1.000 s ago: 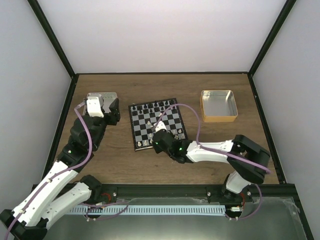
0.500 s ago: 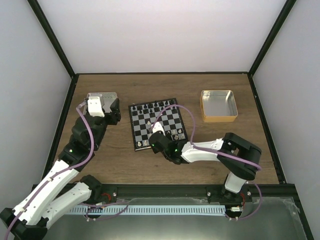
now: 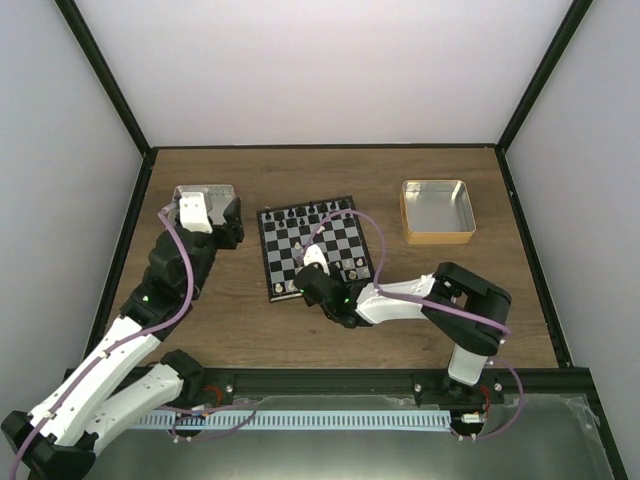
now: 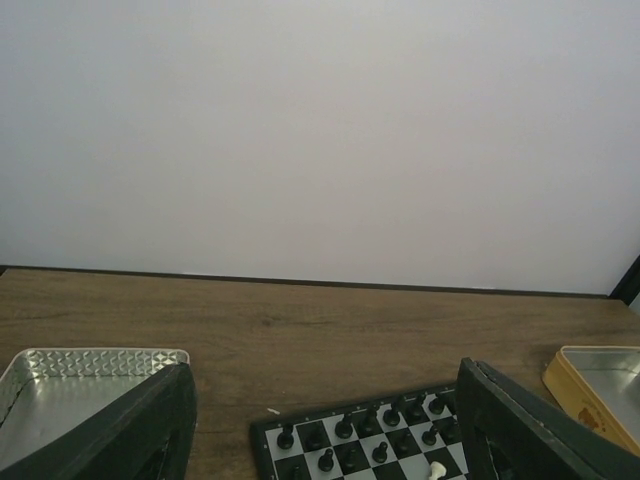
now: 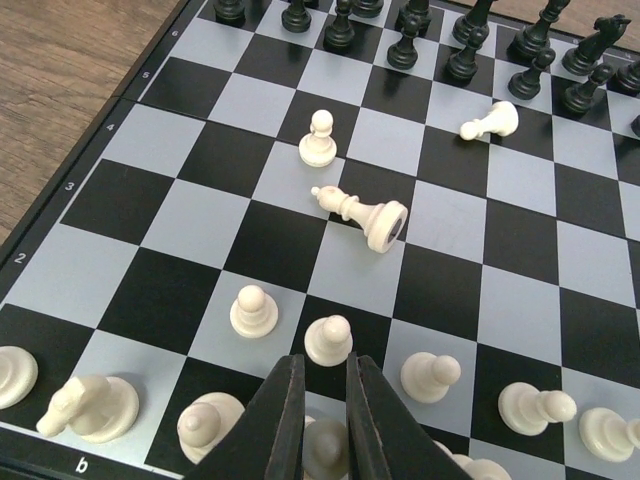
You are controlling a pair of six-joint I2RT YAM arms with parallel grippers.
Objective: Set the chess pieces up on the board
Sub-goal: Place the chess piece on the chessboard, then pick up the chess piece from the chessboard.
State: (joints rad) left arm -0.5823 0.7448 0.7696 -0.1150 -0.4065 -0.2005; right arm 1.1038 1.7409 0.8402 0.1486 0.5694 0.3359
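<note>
**Fig.** Top view: chessboard (image 3: 315,245) lies mid-way across the wooden table (image 3: 240,320), slightly rotated. It sits btw. a silver metal tray (image 3: 205,190) at far left and a yellow-sided tin (image 3: 437,212) at far right, both well apart from it. L gripper (image 3: 196,210) is over the tray's near edge. R gripper (image 3: 308,262) is over the board's near-left part.

L wrist view: the L fingers (image 4: 130,430) are spread wide w/ nothing btw. them. Tray is at lower left, tin at lower right. Black pieces (image 4: 345,428) stand on the board's far rows at lower centre.

R wrist view: the R fingers (image 5: 285,420) are drawn almost together, leaving only a thin slit. A cream shape shows low in that slit; cannot tell whether it is pinched.

Cream pieces (image 5: 430,377) are scattered over the board's near half:
- (a) an upright pawn (image 5: 319,138) stands mid-board.
- (b) a toppled taller piece (image 5: 362,212) lies on its side just beside (a), base toward the right.
- (c) a toppled pawn (image 5: 490,122) lies near the black ranks.
- (d) two standing pawns (image 5: 254,310) are just ahead of the fingertips, the right one nearly touching them in the frame.
- (e) a knight (image 5: 90,405) stands upright in the nearest row, by the "b" label.
- Other cream pcs stand or lean along that row.
</note>
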